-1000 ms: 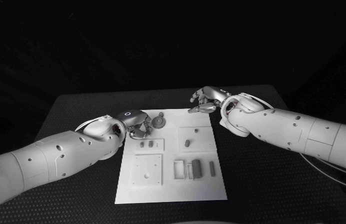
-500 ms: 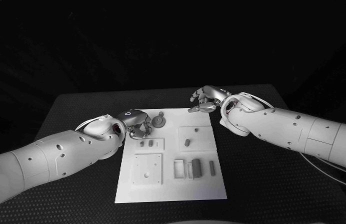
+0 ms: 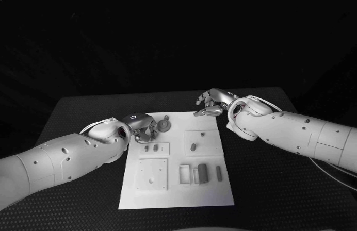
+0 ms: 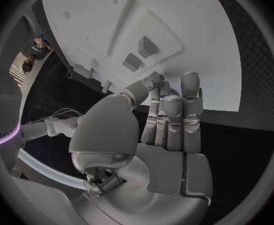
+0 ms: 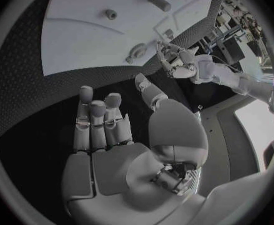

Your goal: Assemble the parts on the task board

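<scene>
Black cloth covered the table (image 3: 82,112), with darkness behind it in the upper half of the head view. At centre frame lay the board (image 3: 177,195), a white plate running toward the lower middle. Grey parts stood on it: a round part (image 3: 164,122) near its upper left corner, a small peg (image 3: 193,147) at centre, and upright blocks (image 3: 201,172) lower right. The left hand (image 3: 141,127) sat at the board's upper left edge, fingers curled downward just beside the round part; whether it gripped anything could not be told. The right hand (image 3: 212,101) hovered at the board's upper right corner, fingers bent, nothing visibly held.

Left wrist view: the left hand (image 4: 164,120) had its fingers curled side by side, thumb alongside, tips over the board (image 4: 193,45) edge. No part was seen between them. Two raised blocks (image 4: 141,54) stood just beyond the fingertips.

Right wrist view: the right hand (image 5: 112,130) was released, fingers bent and slightly apart, above black cloth near the board (image 5: 81,35). The left hand (image 5: 174,62) appeared at the board's far edge, by the round part (image 5: 137,50).
</scene>
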